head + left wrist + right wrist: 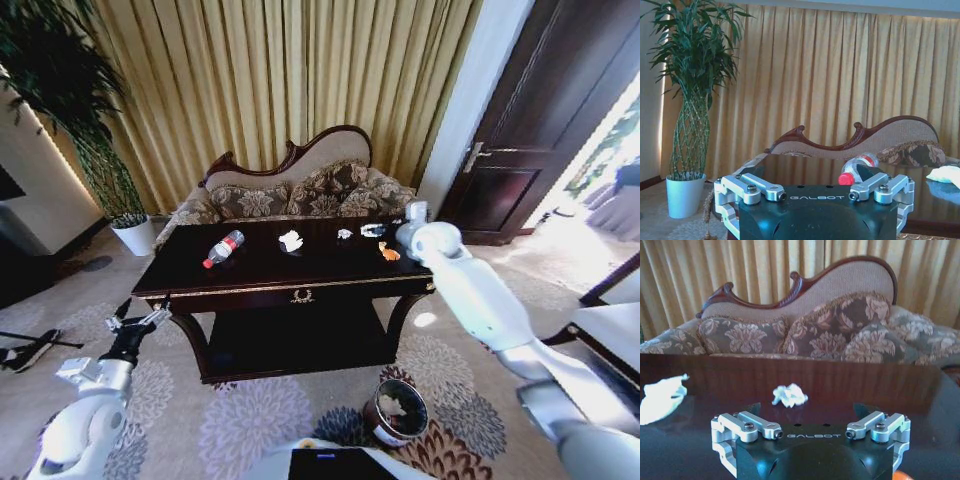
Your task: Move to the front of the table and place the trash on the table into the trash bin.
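You had the right end effector (412, 212) up over the right end of the bench (250, 282), right of centre in the head view, its fingers spread wide and empty. The orange wrapper (388, 252) lay just below and slightly right of its fingers in that frame, the nearest piece of trash; a small paper scrap (789, 395) sat directly ahead of the right wrist camera on the bench top, with a larger crumpled paper (662, 396) off toward the left edge. The bottle (223, 248) lay in the left half of the bench, its long axis slanting from lower left, red cap, to upper right. Your left end effector (137, 323) hung low at lower left, short of the bench, fingers spread and empty, nearer that bottle. The trash bin (394, 411) stood on the carpet at lower centre-right, already holding something pale.
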Available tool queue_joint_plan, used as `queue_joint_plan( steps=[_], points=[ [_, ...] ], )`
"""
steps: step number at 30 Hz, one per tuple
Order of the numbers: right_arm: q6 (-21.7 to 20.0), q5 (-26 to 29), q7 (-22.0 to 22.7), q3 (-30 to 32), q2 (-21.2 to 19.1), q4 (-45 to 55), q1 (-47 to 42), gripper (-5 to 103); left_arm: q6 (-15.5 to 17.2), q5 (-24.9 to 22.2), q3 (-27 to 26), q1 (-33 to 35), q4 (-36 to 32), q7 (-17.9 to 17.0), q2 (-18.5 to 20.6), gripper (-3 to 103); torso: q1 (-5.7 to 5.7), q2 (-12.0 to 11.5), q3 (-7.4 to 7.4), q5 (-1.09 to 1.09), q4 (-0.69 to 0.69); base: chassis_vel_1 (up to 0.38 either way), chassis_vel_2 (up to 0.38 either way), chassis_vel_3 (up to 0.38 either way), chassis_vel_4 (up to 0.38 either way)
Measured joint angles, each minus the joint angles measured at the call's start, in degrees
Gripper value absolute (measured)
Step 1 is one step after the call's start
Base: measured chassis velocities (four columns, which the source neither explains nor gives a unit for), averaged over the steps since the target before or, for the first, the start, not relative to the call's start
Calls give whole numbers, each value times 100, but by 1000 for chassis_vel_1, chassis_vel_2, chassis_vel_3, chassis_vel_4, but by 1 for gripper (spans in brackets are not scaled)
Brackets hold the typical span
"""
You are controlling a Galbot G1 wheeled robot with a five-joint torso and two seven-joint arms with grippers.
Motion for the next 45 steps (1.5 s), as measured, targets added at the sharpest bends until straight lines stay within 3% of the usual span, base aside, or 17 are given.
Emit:
queue_joint_plan(
  steps=[7, 15, 45],
  points=[
    [21, -421, 43, 269, 82, -211, -288, 100, -21, -4, 31, -104, 140, 10, 9, 100, 0, 0, -1, 0, 0, 0, 0, 0, 0],
    [42, -651, -127, 528, -165, -316, -572, 100, -38, -5, 54, -135, 179, 71, 0, 100, 0, 0, -1, 1, -2, 0, 0, 0, 0],
    [58, -752, -270, 525, -94, -550, -556, 100, -64, -12, 8, -94, 35, 80, -21, 100, 0, 0, -1, -1, -1, 0, 0, 0, 0]
  ],
)
